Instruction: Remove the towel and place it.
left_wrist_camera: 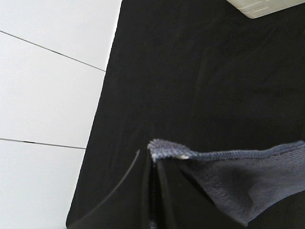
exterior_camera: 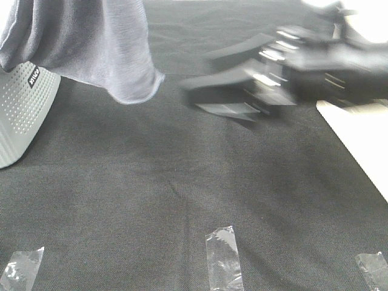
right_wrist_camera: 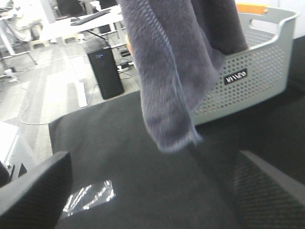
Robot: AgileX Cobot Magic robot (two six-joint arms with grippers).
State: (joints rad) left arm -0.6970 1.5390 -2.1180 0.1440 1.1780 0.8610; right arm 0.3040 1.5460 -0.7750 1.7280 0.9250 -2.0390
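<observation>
The grey-lavender towel (exterior_camera: 85, 42) hangs in the air at the upper left, its lower edge over the rim of the white perforated basket (exterior_camera: 24, 109). In the left wrist view my left gripper (left_wrist_camera: 153, 164) is shut on the towel's hemmed corner (left_wrist_camera: 167, 149), high above the black cloth; the gripper is out of the exterior view. My right gripper (exterior_camera: 197, 97), blurred, is open and empty right of the towel, pointing at it. In the right wrist view its jaws stand wide (right_wrist_camera: 155, 157) with the towel (right_wrist_camera: 171, 71) hanging ahead and the basket (right_wrist_camera: 257, 81) behind.
A black table cloth (exterior_camera: 182, 182) covers the table. Three pieces of clear tape (exterior_camera: 223, 254) lie along the near edge. A white surface edge (exterior_camera: 357, 133) runs along the right. White table tops (left_wrist_camera: 47, 95) show beyond the cloth's edge.
</observation>
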